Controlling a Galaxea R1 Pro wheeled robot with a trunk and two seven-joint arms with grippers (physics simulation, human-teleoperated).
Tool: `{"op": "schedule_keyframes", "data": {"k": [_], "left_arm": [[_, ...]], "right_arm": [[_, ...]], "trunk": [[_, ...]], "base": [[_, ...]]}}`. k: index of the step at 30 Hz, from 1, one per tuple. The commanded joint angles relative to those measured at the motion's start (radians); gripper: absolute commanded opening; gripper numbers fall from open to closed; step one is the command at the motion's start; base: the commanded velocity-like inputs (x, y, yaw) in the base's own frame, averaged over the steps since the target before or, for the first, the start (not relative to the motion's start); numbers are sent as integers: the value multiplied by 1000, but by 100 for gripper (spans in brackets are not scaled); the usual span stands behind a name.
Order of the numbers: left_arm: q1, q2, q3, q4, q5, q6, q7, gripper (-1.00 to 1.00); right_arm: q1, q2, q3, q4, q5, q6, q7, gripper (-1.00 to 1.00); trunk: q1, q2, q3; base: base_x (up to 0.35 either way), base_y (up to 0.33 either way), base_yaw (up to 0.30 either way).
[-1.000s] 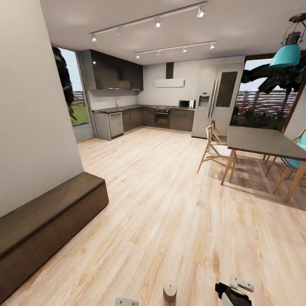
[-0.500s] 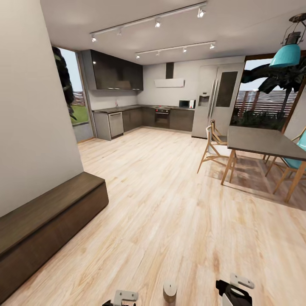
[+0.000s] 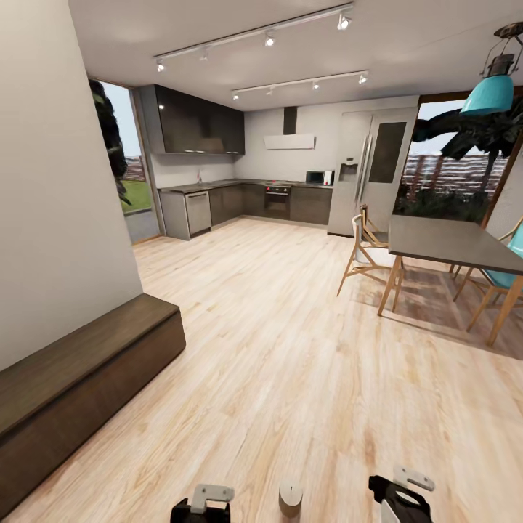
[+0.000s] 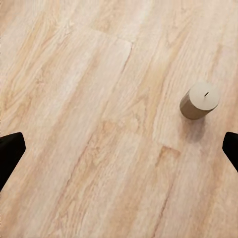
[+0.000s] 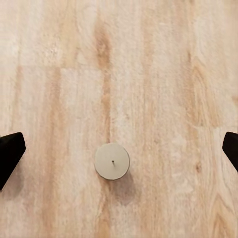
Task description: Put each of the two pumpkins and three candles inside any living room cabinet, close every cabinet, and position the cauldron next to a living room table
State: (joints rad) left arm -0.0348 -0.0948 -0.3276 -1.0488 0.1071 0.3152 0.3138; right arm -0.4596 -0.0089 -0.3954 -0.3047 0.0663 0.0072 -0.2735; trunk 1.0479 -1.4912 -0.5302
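One candle (image 3: 290, 498) stands upright on the wooden floor (image 3: 290, 349), directly in front of the robot and between its two arms, well apart from the long dark-brown cabinet (image 3: 80, 385) at the left wall. The right gripper (image 5: 119, 148) hangs above the candle with its jaws spread wide and empty, probably so it can come down around it. The left gripper (image 4: 119, 148) is also wide open and empty, with the candle off to one side.
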Motion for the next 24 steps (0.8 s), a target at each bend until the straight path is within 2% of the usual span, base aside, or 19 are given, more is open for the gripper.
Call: {"op": "schedule_keyframes", "data": {"k": [1,5,6,12,17,21,24], "left_arm": [[-2,2,-2,5,10,-2,9,100],[-7,4,-1,27,8,17,8,100],[-12,4,-2,64,8,37,8,100],[-49,4,-1,19,9,114,7,100],[-56,4,-1,-122,16,221,7,100],[-54,5,-3,-211,37,258,6,100],[-53,5,-4,-244,48,263,6,100]], "right_arm": [[-1,0,-6,-1,7,-3,5,100],[-1,0,-8,-3,7,-8,22,100],[-1,-1,-9,-3,7,-9,24,100],[-1,-4,-9,-2,6,-10,27,100],[-1,-5,-9,-2,6,-10,28,100],[-1,-8,-10,-1,6,-9,28,100],[-1,-10,-10,-1,6,-9,28,100]], "trunk": [[0,-1,-1],[0,-1,-1],[4,-8,-4],[27,-50,-23],[46,-85,-39],[61,-113,-51],[73,-134,-61]], "base": [[0,0,0],[0,0,0],[0,0,0],[0,0,0],[0,0,0],[0,0,0],[0,0,0]]}}
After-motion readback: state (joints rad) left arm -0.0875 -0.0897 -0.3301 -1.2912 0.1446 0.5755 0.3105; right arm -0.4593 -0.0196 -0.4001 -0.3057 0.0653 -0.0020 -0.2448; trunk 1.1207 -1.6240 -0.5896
